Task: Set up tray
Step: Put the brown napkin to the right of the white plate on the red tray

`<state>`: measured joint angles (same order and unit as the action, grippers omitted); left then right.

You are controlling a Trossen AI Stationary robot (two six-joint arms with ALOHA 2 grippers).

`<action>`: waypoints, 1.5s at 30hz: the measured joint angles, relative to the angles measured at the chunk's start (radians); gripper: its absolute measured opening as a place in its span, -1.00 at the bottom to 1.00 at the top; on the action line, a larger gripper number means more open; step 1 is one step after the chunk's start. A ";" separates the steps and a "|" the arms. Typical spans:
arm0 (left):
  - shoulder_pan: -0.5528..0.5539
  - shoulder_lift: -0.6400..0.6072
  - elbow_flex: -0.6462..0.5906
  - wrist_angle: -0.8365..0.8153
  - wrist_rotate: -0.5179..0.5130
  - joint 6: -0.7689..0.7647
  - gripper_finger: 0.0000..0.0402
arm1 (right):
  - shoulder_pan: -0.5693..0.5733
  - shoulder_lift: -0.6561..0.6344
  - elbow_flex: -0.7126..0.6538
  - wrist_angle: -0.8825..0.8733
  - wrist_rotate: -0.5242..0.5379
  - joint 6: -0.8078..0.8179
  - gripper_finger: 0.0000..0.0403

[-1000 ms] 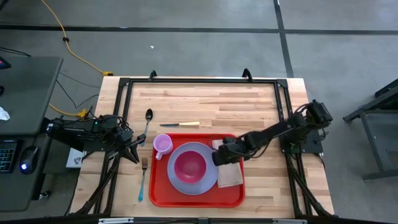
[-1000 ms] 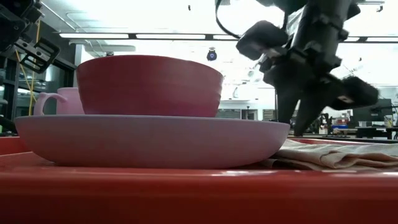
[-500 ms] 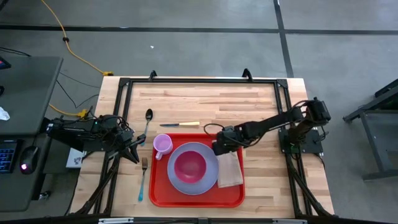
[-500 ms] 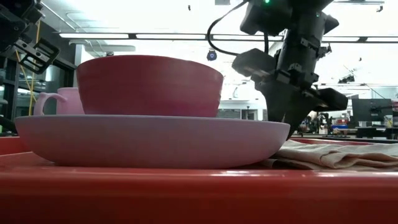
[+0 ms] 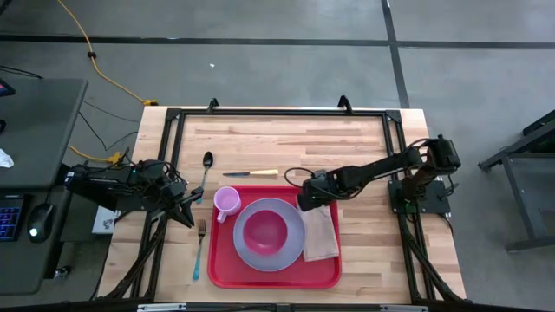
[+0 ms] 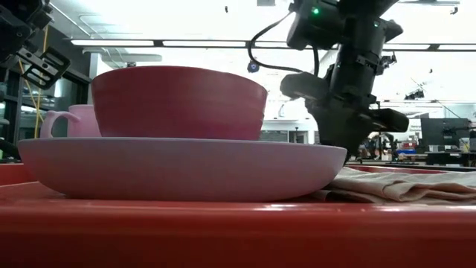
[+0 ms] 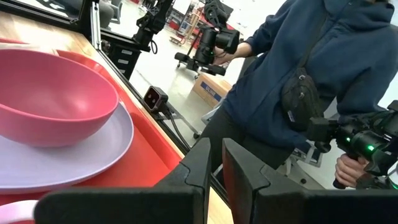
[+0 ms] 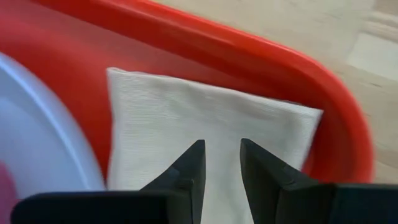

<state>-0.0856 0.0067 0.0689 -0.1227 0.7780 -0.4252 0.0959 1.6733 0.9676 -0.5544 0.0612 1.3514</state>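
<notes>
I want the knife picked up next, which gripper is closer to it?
Right. The right gripper hovers over the tray's far edge, just short of the knife; the left gripper waits beside the cup, farther off.

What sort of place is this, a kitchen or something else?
Likely a robotics lab or workshop, not a kitchen. A wooden table stands on a bare concrete floor with a yellow cable, and a person beside it steers the robot with two black leader arms.

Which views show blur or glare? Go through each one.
High view: even light, sharp, no glare. Low view: bright ceiling lights wash out the background; the tray rim up close is soft. Left wrist view: fairly sharp, the bowl clear. Right wrist view: the napkin and tray edge are smeared.
</notes>
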 joint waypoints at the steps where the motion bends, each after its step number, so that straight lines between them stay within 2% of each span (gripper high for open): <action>1: 0.000 0.000 0.000 0.000 0.000 0.000 -0.63 | 0.000 0.000 0.000 -0.009 0.001 0.000 -0.61; 19: 0.000 0.000 0.000 0.000 0.000 -0.001 -0.63 | 0.016 0.000 0.000 -0.034 0.071 -0.005 -0.61; 30: 0.000 0.000 0.000 -0.001 0.000 0.000 -0.63 | 0.043 0.060 0.001 -0.038 0.037 0.003 -0.61; 45: 0.000 0.000 0.000 -0.003 -0.001 0.001 -0.63 | 0.059 0.061 0.002 -0.075 0.026 0.047 -0.61</action>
<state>-0.0856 0.0067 0.0689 -0.1253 0.7773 -0.4244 0.1548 1.7342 0.9695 -0.6294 0.0872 1.3983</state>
